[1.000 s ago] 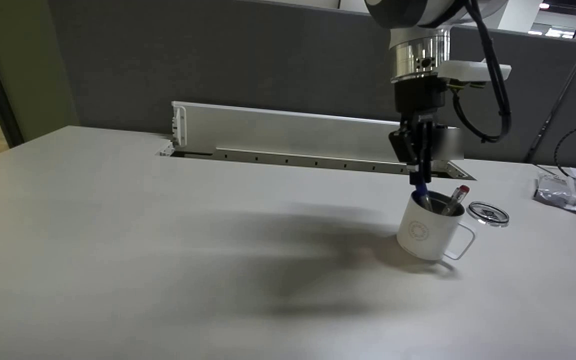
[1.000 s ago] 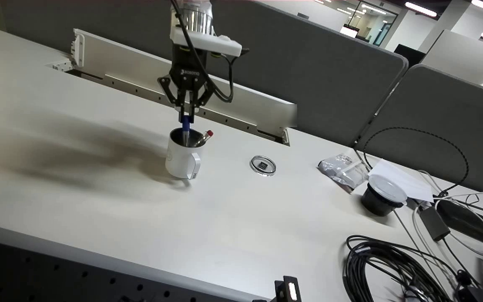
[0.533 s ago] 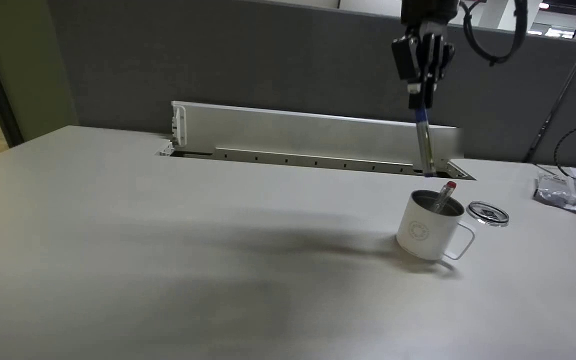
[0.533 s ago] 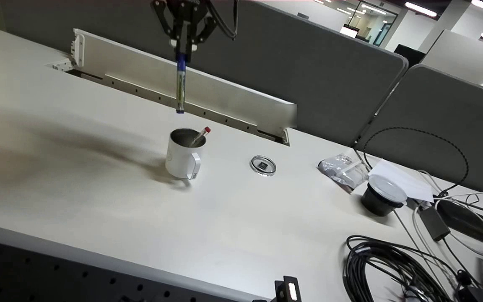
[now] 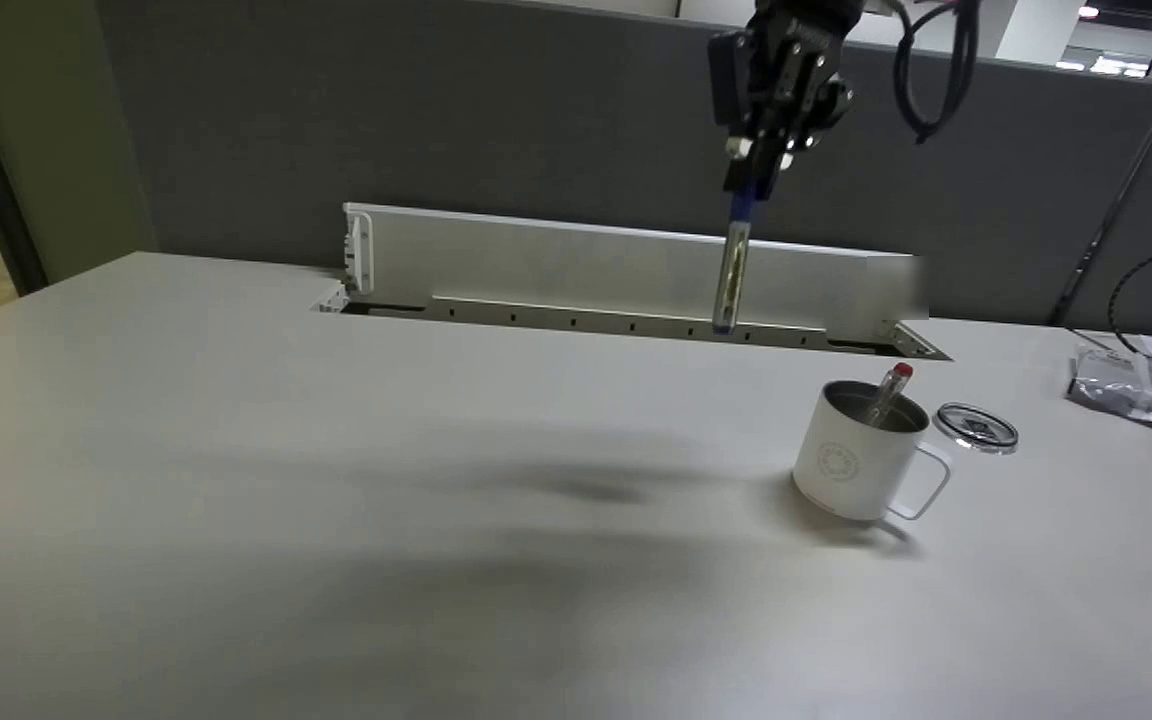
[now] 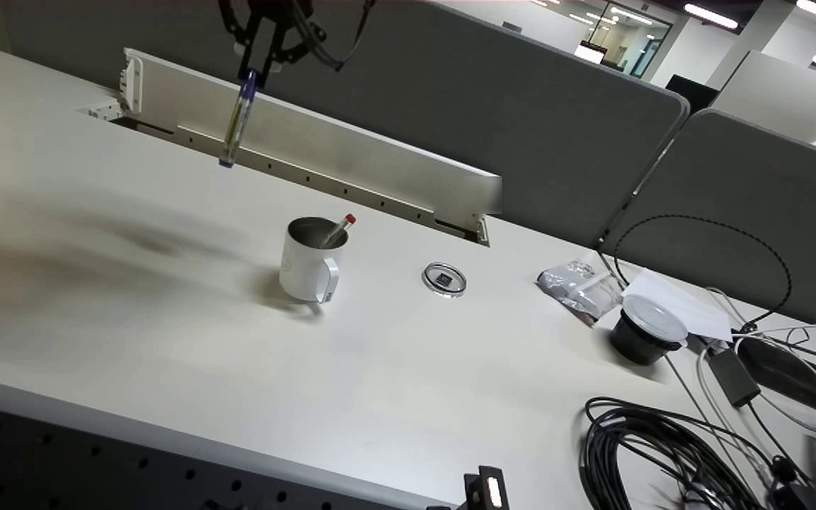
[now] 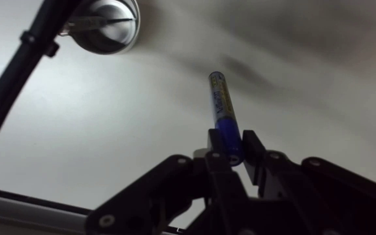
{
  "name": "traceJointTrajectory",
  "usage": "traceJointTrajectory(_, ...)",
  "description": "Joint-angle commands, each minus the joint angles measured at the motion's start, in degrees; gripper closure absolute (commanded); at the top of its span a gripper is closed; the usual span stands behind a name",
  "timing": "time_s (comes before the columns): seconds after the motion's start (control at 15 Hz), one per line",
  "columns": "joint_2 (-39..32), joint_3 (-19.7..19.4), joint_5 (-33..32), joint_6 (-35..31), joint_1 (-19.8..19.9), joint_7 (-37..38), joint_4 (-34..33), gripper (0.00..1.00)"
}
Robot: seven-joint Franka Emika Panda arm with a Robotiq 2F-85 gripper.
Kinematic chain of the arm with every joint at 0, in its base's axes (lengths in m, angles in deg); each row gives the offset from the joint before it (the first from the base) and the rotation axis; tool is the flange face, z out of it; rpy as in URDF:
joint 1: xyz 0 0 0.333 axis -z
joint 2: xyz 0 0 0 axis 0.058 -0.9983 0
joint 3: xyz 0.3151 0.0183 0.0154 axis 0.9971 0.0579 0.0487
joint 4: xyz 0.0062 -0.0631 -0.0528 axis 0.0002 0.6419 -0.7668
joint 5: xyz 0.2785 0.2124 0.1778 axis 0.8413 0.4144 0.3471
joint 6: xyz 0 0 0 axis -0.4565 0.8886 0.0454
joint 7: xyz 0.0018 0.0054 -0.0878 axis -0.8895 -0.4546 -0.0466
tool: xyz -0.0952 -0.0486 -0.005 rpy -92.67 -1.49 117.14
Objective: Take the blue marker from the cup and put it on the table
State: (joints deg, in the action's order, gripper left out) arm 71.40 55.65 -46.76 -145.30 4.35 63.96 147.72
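Observation:
My gripper is shut on the blue marker, with its pads on either side of the blue cap. In both exterior views the gripper holds the marker in the air, well above the table. The marker hangs tilted, its lower end free and swung away from the cup. The white cup stands upright on the table; its open top shows at the wrist view's upper left.
A transparent pen with a red end leans inside the cup. A round lid lies near it. The white cable tray and grey partition stand behind. A plastic bag, black tub and coiled cables lie farther along the table.
The gripper has lifted the marker out of the cup, then moved it sideways, away from the cup's handle side, tilting it. The cup stays in place; the pen in it has shifted slightly.

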Motion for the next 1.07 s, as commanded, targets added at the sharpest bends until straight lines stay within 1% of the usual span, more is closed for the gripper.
traceJointTrajectory(0.0, -11.8, 2.8, 7.7, 0.4, 0.5, 0.2, -6.8, 0.92)
traceJointTrajectory(0.07, -15.0, 3.6, 8.7, 0.9, 0.4, 1.1, -8.8, 0.92)
traceJointTrajectory(0.2, -22.2, 4.1, 8.5, 0.3, -0.6, 3.9, -13.6, 0.92)
traceJointTrajectory(0.47, -32.8, 3.6, 5.1, -3.7, -3.3, 8.5, -21.4, 0.92)
traceJointTrajectory(0.6, -35.6, 2.6, 2.1, -7.0, -5.5, 10.4, -23.5, 0.92)
traceJointTrajectory(0.8, -37.7, 0.4, -4.9, -11.5, -9.5, 14.2, -24.5, 0.92)
traceJointTrajectory(0.87, -37.8, 0.2, -6.4, -12.3, -10.2, 15.2, -24.5, 0.92)
traceJointTrajectory(0.93, -37.4, 0.4, -7.4, -11.6, -10.6, 15.9, -24.5, 0.92)
traceJointTrajectory(1.0, -36.7, 0.7, -8.2, -10.4, -10.8, 16.3, -24.2, 0.44)
